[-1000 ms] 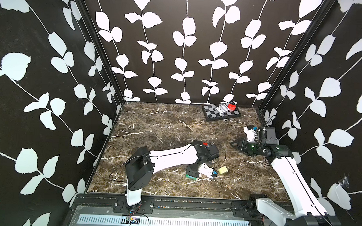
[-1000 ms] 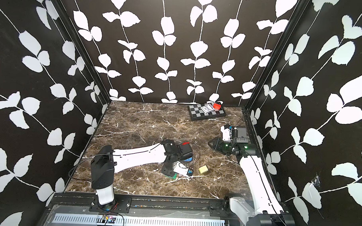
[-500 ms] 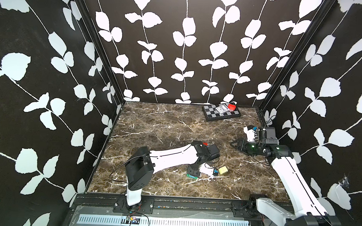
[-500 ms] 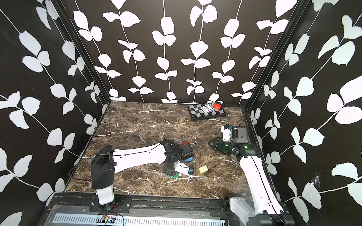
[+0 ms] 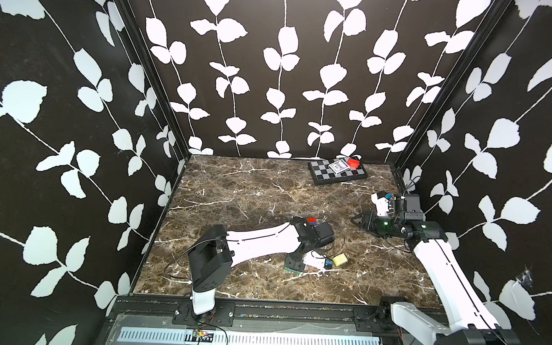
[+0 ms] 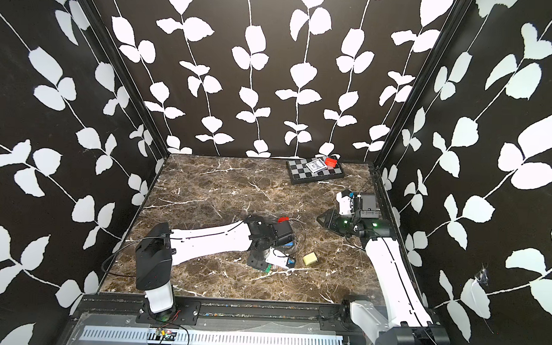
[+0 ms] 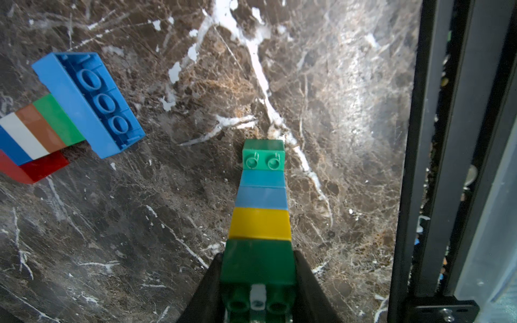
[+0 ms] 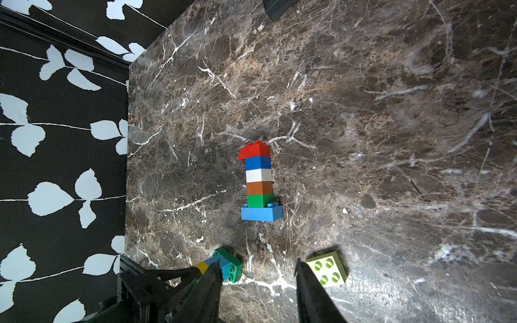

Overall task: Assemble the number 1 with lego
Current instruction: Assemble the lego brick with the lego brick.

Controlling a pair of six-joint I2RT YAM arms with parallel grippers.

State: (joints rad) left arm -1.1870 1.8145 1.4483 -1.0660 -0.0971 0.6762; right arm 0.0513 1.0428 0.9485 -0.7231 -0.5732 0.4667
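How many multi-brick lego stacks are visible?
2. The red-topped stack lies free on the marble; the green-tipped stack sits in the left pincer. Others may be hidden.

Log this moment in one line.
left fingers: shut on brick stack | right fingers: open, empty | 1-figure: flat on table | cream brick: loose

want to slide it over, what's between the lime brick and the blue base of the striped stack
Nothing: the right wrist view shows only bare marble tabletop between the lime brick and the blue base.
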